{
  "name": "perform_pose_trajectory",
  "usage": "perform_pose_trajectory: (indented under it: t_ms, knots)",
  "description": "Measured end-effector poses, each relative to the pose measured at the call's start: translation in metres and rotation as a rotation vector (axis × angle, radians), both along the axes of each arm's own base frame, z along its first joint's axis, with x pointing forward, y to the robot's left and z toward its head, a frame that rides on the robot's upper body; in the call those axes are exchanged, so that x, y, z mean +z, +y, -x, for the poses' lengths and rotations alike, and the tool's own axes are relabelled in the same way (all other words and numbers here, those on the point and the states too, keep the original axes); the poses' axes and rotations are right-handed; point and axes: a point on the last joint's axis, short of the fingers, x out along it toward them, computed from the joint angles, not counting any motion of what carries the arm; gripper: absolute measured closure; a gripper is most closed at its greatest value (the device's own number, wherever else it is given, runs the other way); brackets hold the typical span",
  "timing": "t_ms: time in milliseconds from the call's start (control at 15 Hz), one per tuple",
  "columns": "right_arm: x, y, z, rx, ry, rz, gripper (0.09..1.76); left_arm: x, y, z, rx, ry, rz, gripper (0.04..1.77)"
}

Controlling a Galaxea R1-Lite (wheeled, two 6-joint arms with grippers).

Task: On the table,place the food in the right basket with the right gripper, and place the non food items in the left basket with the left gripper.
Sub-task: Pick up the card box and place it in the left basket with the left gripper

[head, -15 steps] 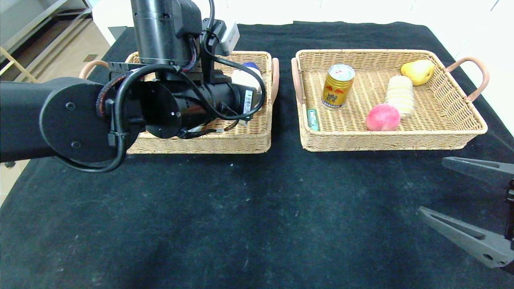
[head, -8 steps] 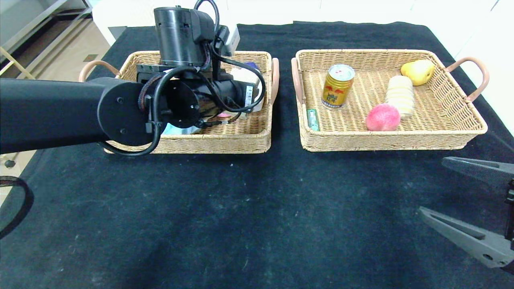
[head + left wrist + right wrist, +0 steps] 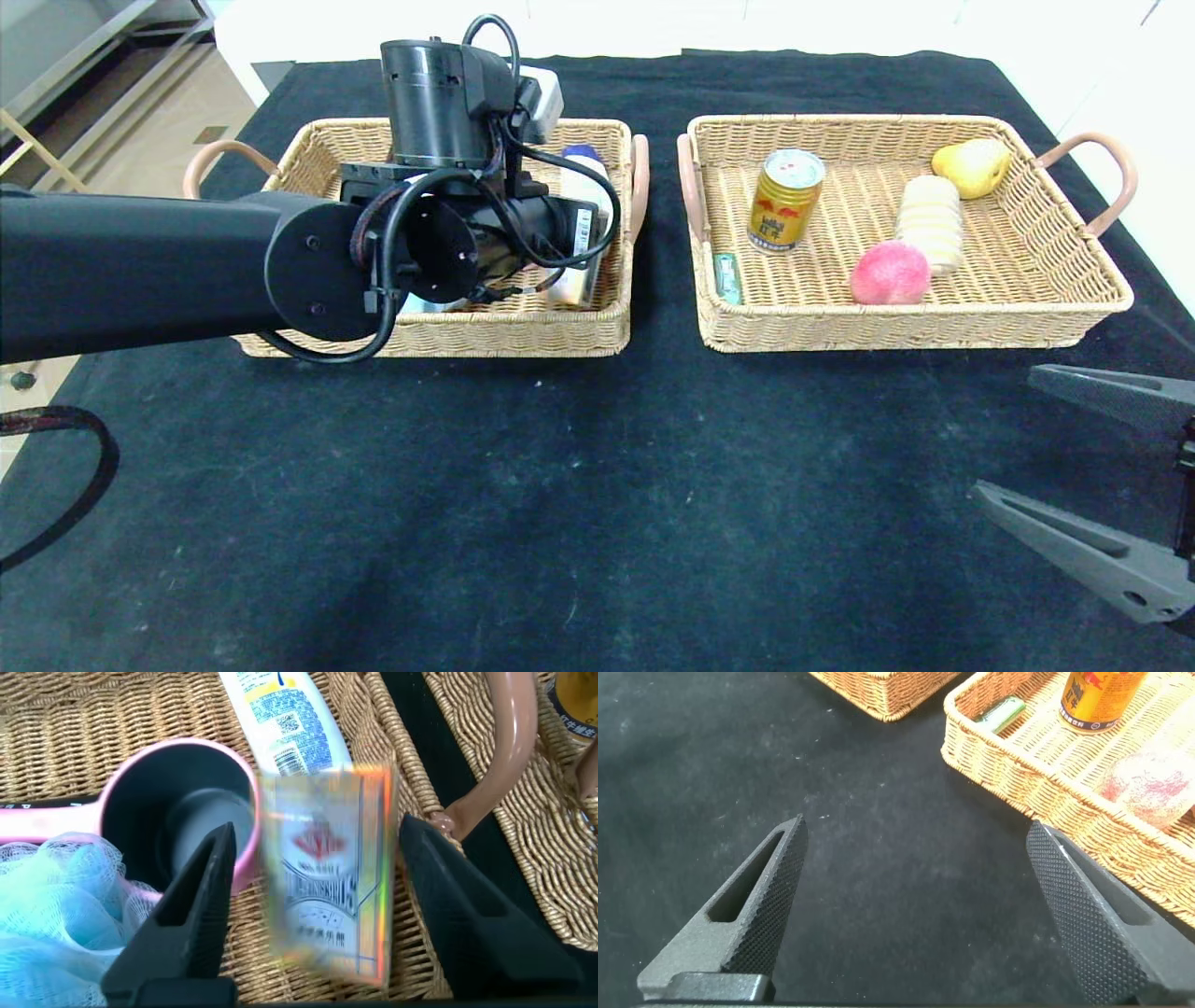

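Observation:
My left gripper [image 3: 318,831] hangs over the left basket [image 3: 467,331], near its right end. Its jaws stand wide open. A shiny card box [image 3: 327,887] sits blurred between them, touching neither finger, over the basket's wicker floor. In the head view the wrist hides the left gripper; the box [image 3: 574,280] shows just below it. A pink cup [image 3: 177,803], a blue mesh sponge [image 3: 56,905] and a white bottle [image 3: 285,719] lie in this basket. My right gripper [image 3: 1004,431] is open and empty over the cloth, at the near right.
The right basket [image 3: 896,327] holds a gold can [image 3: 786,201], a peach [image 3: 890,273], a pear [image 3: 971,166], a pale roll [image 3: 929,222] and a green packet [image 3: 726,278]. Black cloth [image 3: 597,485] covers the table. The left basket's handle [image 3: 505,756] is beside my left gripper's right finger.
My left arm has reached farther and to the right over the left basket. The card box now shows below the wrist, loose between the open jaws. The right arm has not moved.

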Motion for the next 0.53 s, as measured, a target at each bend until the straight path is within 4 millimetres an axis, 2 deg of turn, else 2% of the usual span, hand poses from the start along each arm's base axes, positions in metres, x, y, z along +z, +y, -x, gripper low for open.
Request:
perform_pose_trajectory:
  t_ms: [533]
  knots:
    - [0.0000,0.0000,0.0001,0.000,-0.001,0.001,0.14,-0.0010,0.0008,0.0050,0.007,0.009,-0.004,0.25]
